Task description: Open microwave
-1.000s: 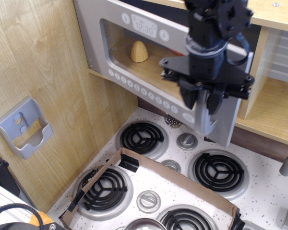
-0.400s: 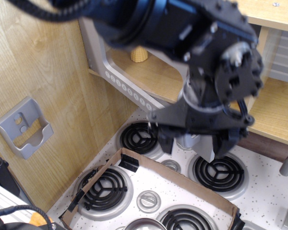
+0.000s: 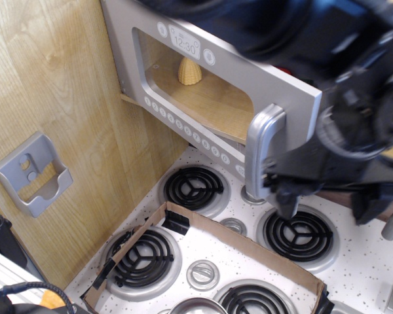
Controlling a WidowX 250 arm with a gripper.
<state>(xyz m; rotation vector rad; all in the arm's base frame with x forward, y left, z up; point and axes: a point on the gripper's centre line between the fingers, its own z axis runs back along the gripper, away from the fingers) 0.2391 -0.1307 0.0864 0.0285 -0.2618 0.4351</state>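
Note:
The microwave [image 3: 216,91] hangs at the top, with a grey door, a clear window, a 12:30 clock and a row of round white buttons. Its door stands swung out from the cabinet, hinged at the left. The silver loop handle [image 3: 262,152] is on the door's free right edge. My gripper [image 3: 327,199] is black and motion-blurred, just right of and below the handle. Its fingers [image 3: 285,196] are spread apart and hold nothing. It does not touch the handle. A yellow ridged cone [image 3: 190,70] shows inside through the window.
A toy stove top with black coil burners [image 3: 193,186] and silver knobs [image 3: 203,273] lies below. A cardboard tray edge [image 3: 236,239] crosses it. A grey pocket bracket [image 3: 33,173] is fixed to the wooden wall at the left. The arm fills the upper right.
My gripper left the door's handle and moved a little to the right, still close beside it. The door now stands further out with its handle uncovered.

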